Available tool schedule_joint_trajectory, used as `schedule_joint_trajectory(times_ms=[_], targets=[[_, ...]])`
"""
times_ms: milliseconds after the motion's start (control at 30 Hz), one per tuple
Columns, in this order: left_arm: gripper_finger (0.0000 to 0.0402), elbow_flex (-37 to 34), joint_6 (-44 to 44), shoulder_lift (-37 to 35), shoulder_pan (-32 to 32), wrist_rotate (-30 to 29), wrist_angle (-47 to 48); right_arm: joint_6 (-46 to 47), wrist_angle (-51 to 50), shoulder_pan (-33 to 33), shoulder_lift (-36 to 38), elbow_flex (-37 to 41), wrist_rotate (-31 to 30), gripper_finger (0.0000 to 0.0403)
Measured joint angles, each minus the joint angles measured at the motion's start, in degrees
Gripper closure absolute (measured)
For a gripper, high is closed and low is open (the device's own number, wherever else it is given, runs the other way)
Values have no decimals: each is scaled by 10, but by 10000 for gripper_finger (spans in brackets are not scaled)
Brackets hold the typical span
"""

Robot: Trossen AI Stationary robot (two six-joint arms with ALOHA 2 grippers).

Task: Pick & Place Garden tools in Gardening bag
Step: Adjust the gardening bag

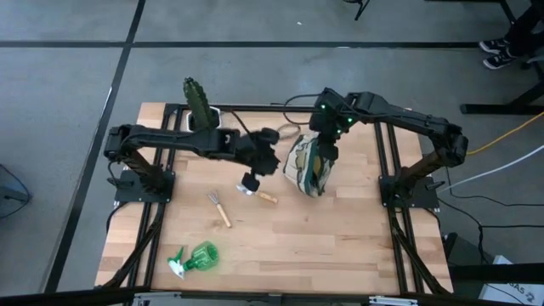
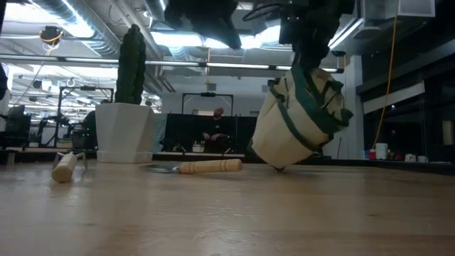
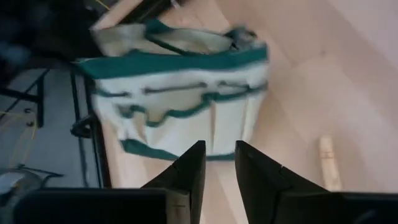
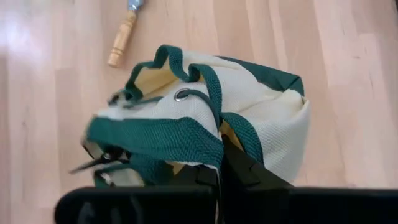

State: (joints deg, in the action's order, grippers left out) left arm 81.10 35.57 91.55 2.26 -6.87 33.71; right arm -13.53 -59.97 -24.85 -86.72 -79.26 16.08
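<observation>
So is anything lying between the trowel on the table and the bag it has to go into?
Nothing visible does. The trowel lies on bare wood beside the bag, which the right gripper holds tilted by its strap. The left gripper hangs above the trowel.

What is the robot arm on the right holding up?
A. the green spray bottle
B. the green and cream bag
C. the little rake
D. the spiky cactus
B: the right gripper is shut on a strap of the gardening bag, tipping it on the table, while the spray bottle and rake lie apart on the wood.
</observation>
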Motion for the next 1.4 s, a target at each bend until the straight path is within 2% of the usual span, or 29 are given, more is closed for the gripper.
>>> schedule_joint_trajectory(times_ms=[267, 467, 567, 900, 1033, 1267, 1400], targets=[[325, -1, 33, 53, -30, -120, -28, 7, 20, -52, -37, 0, 5, 403], [325, -1, 123, 62, -35, -127, -91, 11, 18, -73, -80, 0, 6, 403], [324, -1, 155, 62, -35, -107, -101, 11, 19, -81, -94, 0, 7, 403], [297, -1, 145, 62, -35, -99, -100, 14, 60, -96, -126, 0, -13, 399], [287, -1, 132, 62, -35, -99, -96, -19, 76, -96, -127, 0, -13, 373], [281, -1, 113, 62, -35, -139, -96, -23, 101, -97, -127, 0, -16, 293], [284, -1, 107, 62, -31, -131, -96, 15, 126, -100, -127, 0, -53, 249]])
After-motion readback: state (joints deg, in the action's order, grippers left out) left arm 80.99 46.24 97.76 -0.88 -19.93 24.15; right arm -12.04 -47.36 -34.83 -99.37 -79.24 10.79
